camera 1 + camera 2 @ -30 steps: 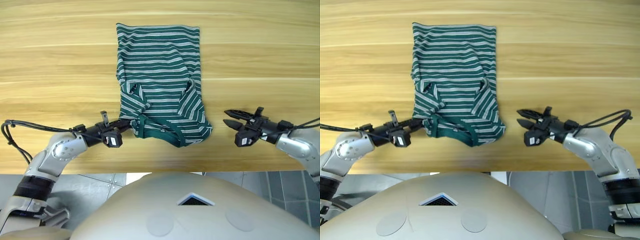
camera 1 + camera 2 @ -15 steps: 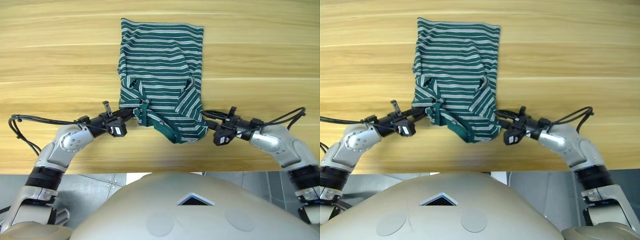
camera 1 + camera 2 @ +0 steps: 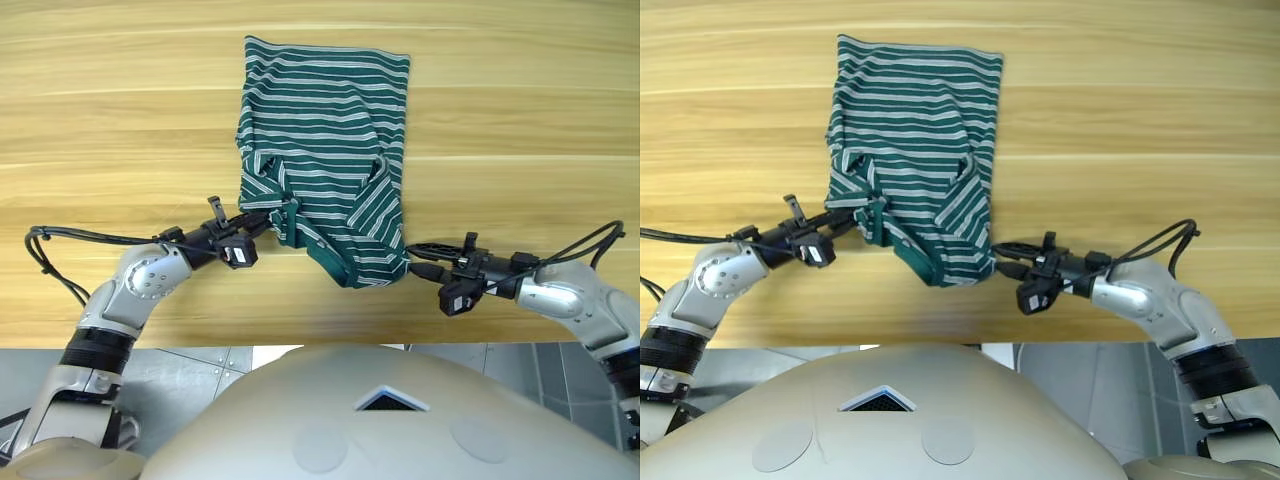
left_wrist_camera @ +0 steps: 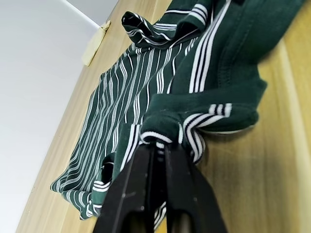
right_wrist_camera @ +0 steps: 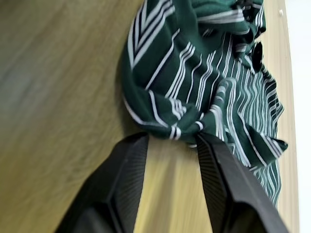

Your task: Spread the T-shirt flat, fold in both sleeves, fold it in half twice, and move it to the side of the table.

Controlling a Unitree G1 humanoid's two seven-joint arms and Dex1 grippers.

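Observation:
A green T-shirt [image 3: 325,140] with white stripes lies lengthwise on the wooden table [image 3: 120,120], sleeves folded in and its near end bunched. My left gripper [image 3: 262,222] is shut on the shirt's near left corner; the left wrist view shows its fingers [image 4: 155,165] pinching a fold of the T-shirt [image 4: 194,111]. My right gripper [image 3: 416,256] stands open at the near right corner, its tips against the cloth edge. In the right wrist view the two fingers [image 5: 131,160] straddle a bunched edge of the T-shirt [image 5: 194,73] without closing on it.
The table's front edge [image 3: 300,340] runs just below both grippers. Bare wood stretches to the left and right of the shirt and beyond its far hem.
The left gripper has pulled the near left corner a little farther up the table. The right gripper swung in from the right to the shirt's near right corner, still open.

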